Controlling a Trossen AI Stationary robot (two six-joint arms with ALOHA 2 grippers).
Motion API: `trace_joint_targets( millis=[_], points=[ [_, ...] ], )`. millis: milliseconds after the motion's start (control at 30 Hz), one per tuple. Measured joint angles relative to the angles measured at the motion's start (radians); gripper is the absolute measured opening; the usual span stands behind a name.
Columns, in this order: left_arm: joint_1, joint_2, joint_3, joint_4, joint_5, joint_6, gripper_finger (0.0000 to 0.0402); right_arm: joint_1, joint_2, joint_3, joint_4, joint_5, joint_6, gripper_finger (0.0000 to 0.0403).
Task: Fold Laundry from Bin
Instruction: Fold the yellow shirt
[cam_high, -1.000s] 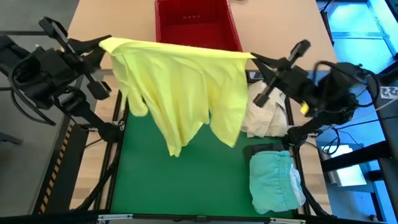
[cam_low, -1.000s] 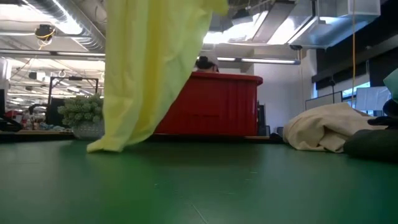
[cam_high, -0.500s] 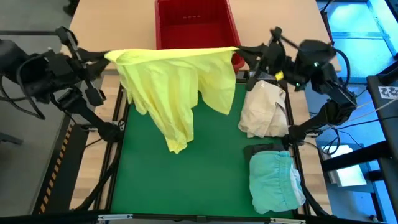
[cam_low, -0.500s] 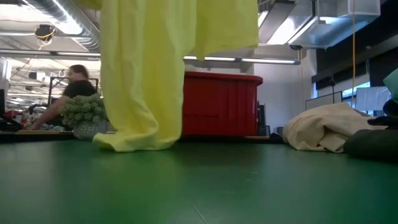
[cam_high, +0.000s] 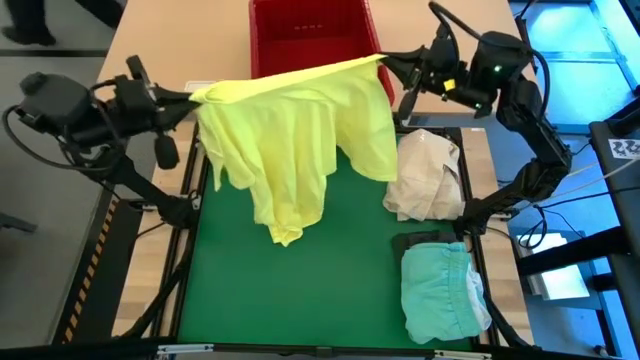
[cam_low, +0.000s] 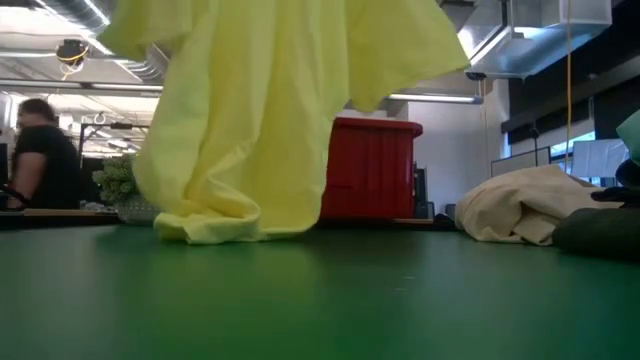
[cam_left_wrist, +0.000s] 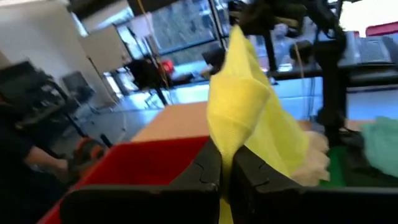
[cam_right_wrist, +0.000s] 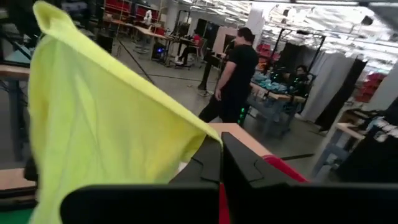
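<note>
So the yellow garment hangs stretched — each corner clamped (tightly) by left fingers and right fingers.

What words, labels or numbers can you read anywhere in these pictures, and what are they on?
None can be read.
The square black-and-white marker at the high view's right edge is a pattern, not text.
The yellow shirt, red bin, cream bundle and turquoise garment show no print.

Yellow garment hides bin left part; top cropped.
</note>
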Motion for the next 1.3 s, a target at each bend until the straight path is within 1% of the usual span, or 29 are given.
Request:
trace_joint_targets(
  millis=[67, 133, 233, 300, 400, 467, 533, 633, 733, 800, 867, 933, 1000, 1067, 1133, 1200, 1233, 1300],
  points=[
    [0.016, 0.009, -0.001, -0.009, 0.072, -0.040, 0.0002, 0.000, 0.000, 0.000, -0.007, -0.044, 0.021, 0.0001],
    [0.015, 0.018, -0.002, -0.012, 0.166, -0.068, 0.0002, 0.012, -0.007, 0.000, -0.022, -0.095, 0.032, 0.0001],
    [-0.018, 0.055, -0.010, -0.037, 0.320, -0.146, 0.0002, 0.095, -0.031, 0.000, -0.058, -0.151, 0.046, 0.0001],
    [-0.062, 0.087, -0.024, -0.078, 0.358, -0.210, 0.0002, 0.177, -0.052, 0.001, -0.107, -0.147, 0.046, 0.0000],
    [-0.135, 0.146, -0.055, -0.195, 0.361, -0.284, 0.0002, 0.332, -0.071, 0.001, -0.220, -0.098, 0.070, 0.0000],
    [-0.184, 0.188, -0.085, -0.256, 0.360, -0.352, 0.0002, 0.442, -0.074, -0.005, -0.301, -0.033, 0.104, 0.0000],
    [-0.239, 0.236, -0.119, -0.290, 0.393, -0.414, 0.0002, 0.562, -0.074, -0.031, -0.367, 0.049, 0.152, 0.0000],
    [-0.341, 0.312, -0.181, -0.290, 0.442, -0.479, 0.0002, 0.732, -0.074, -0.116, -0.424, 0.163, 0.258, 0.0000],
    [-0.446, 0.390, -0.238, -0.275, 0.464, -0.571, 0.0002, 0.877, -0.074, -0.281, -0.435, 0.218, 0.382, 0.0000],
    [-0.507, 0.443, -0.278, -0.266, 0.468, -0.660, 0.0002, 0.949, -0.071, -0.430, -0.370, 0.222, 0.465, 0.0000],
    [-0.558, 0.493, -0.321, -0.215, 0.495, -0.733, 0.0002, 1.004, -0.069, -0.589, -0.245, 0.188, 0.532, 0.0000],
    [-0.600, 0.537, -0.358, -0.138, 0.545, -0.790, 0.0002, 1.042, -0.065, -0.737, -0.046, 0.104, 0.563, 0.0000],
    [-0.630, 0.572, -0.383, -0.022, 0.616, -0.840, 0.0002, 1.070, -0.054, -0.861, 0.160, 0.019, 0.568, 0.0000],
    [-0.649, 0.605, -0.390, 0.092, 0.672, -0.869, 0.0002, 1.095, -0.035, -0.948, 0.324, -0.023, 0.580, 0.0000],
    [-0.666, 0.629, -0.390, 0.189, 0.698, -0.871, 0.0002, 1.113, -0.021, -0.984, 0.431, -0.029, 0.596, 0.0000],
    [-0.675, 0.633, -0.392, 0.262, 0.713, -0.853, 0.0002, 1.127, -0.012, -0.985, 0.500, -0.033, 0.592, 0.0000],
    [-0.676, 0.632, -0.386, 0.284, 0.715, -0.836, 0.0002, 1.132, -0.011, -0.976, 0.525, -0.033, 0.572, 0.0000],
    [-0.682, 0.631, -0.340, 0.274, 0.695, -0.782, 0.0002, 1.141, -0.011, -0.938, 0.568, -0.055, 0.505, 0.0000]
  ],
)
